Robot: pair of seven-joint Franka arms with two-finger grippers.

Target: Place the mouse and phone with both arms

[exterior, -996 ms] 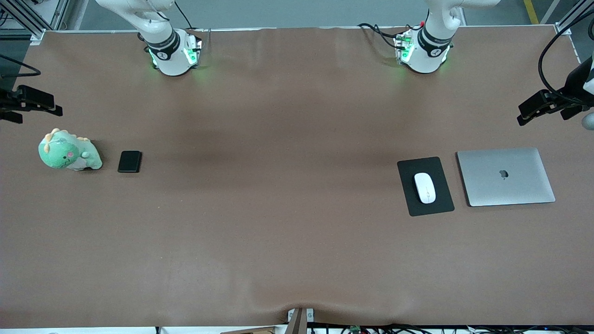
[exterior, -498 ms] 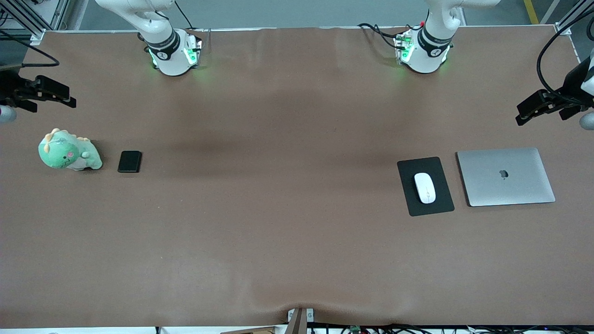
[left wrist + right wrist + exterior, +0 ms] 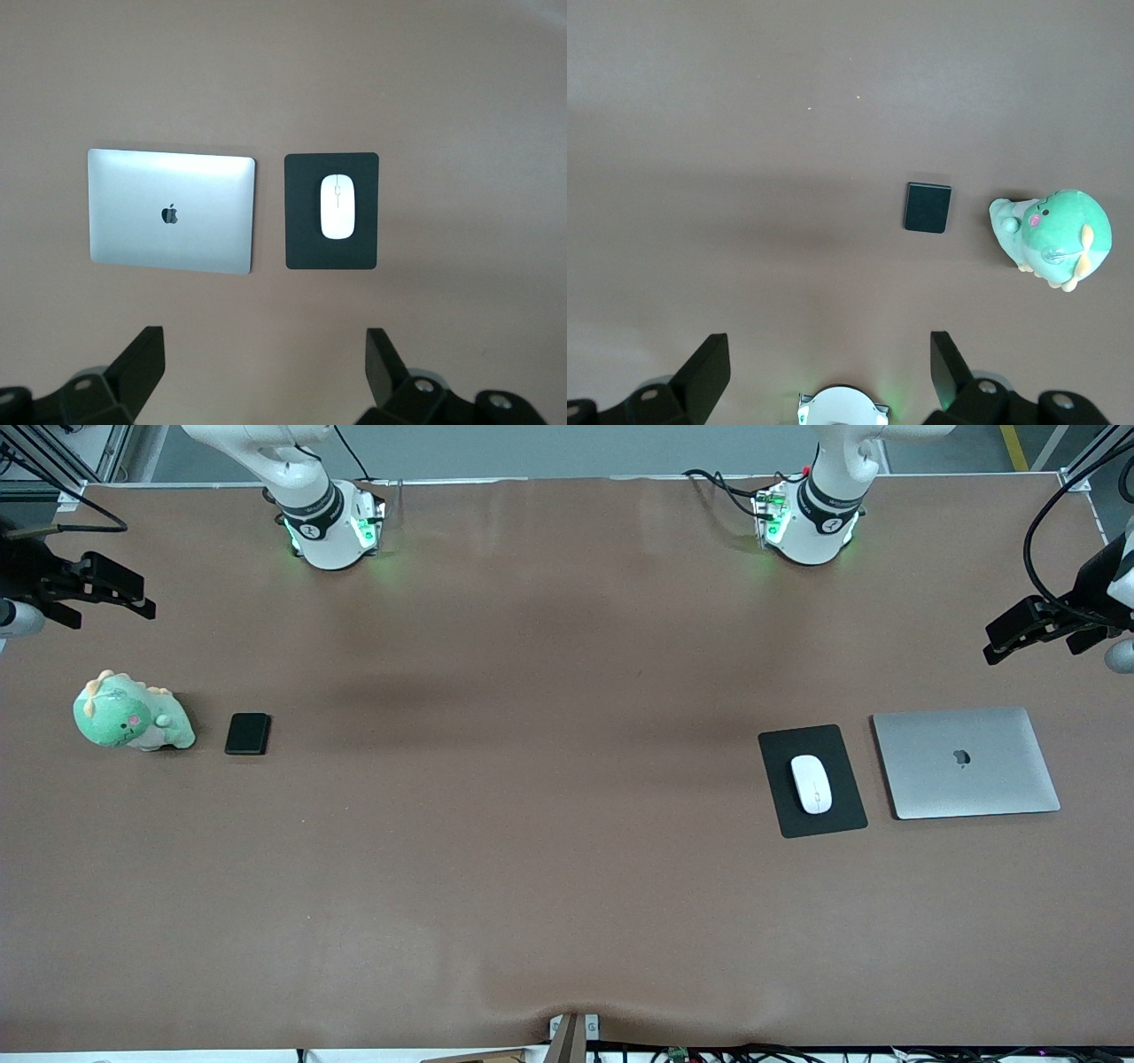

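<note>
Hovering high, my left claw (image 3: 1005, 642) hangs spread wide and empty over the desk (image 3: 549, 824) edge at about one o'clock from the laptop (image 3: 966, 763); the mouse (image 3: 811, 783) lies on its black pad (image 3: 812, 780) beside the laptop. My right claw (image 3: 124, 593), also spread and seemingly empty, hangs near the plush dinosaur (image 3: 131, 714), the phone (image 3: 247, 733) at three o'clock of it.
</note>
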